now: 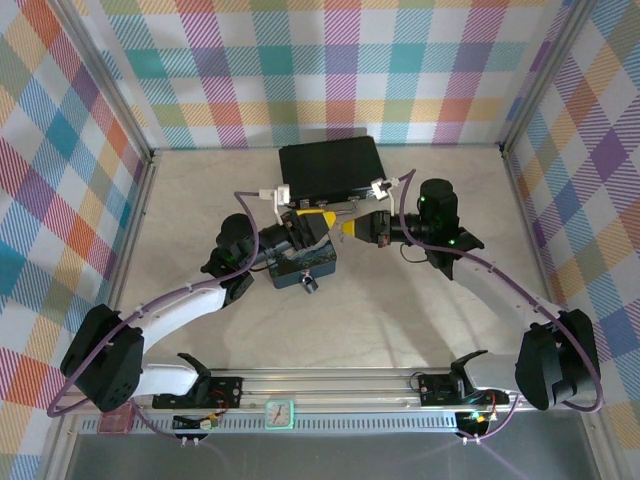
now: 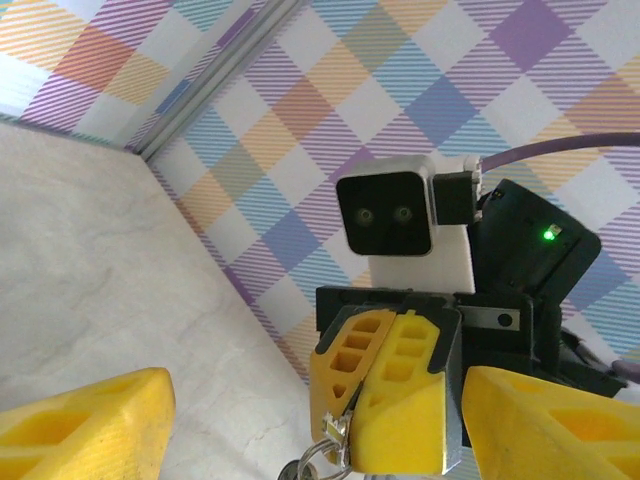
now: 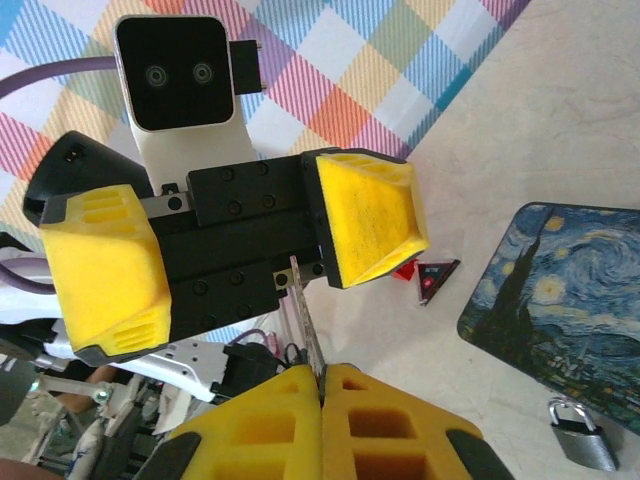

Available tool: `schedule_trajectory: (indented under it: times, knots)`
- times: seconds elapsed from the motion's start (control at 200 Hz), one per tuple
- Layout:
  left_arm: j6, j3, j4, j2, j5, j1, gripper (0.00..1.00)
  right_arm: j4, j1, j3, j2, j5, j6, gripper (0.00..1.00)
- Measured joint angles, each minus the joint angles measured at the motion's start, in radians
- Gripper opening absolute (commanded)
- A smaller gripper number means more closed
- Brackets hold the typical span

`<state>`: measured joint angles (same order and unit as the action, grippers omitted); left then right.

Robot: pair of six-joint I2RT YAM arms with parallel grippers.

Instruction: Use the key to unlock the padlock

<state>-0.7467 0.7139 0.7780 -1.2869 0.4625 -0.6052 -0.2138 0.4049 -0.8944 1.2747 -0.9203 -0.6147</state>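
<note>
White-black arms (image 1: 180, 303), purple cables (image 2: 560, 148), yellow fingers (image 3: 370, 215)

Pale marbled table (image 1: 420, 310) with black case (image 1: 330, 168), starry-night box (image 1: 315, 265), padlock (image 1: 310, 285) beside it.

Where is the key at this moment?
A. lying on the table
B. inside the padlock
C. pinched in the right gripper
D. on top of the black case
C: the key stands pinched between the shut fingers of the right gripper, away from the padlock beside the blue box.

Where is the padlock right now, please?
In the top view, the padlock lies mid-table, left of centre, at the near edge of the blue box.
</note>
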Motion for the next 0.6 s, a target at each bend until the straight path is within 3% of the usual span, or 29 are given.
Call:
schedule_trajectory:
  times: [0.385,0.515,0.6]
  knots:
    - [-0.031,0.0,0.092,-0.037,0.016,0.0,0.32,-0.084,-0.001,0.006,0.032,-0.024,-0.074,0.0]
    - [-0.046,0.001,0.112,-0.065,0.031,-0.001,0.0,-0.085,-0.001,0.009,0.034,-0.024,-0.078,0.0]
    - [-0.054,0.002,0.123,-0.076,0.037,-0.001,0.0,-0.084,-0.003,0.011,0.037,-0.021,-0.077,0.0]
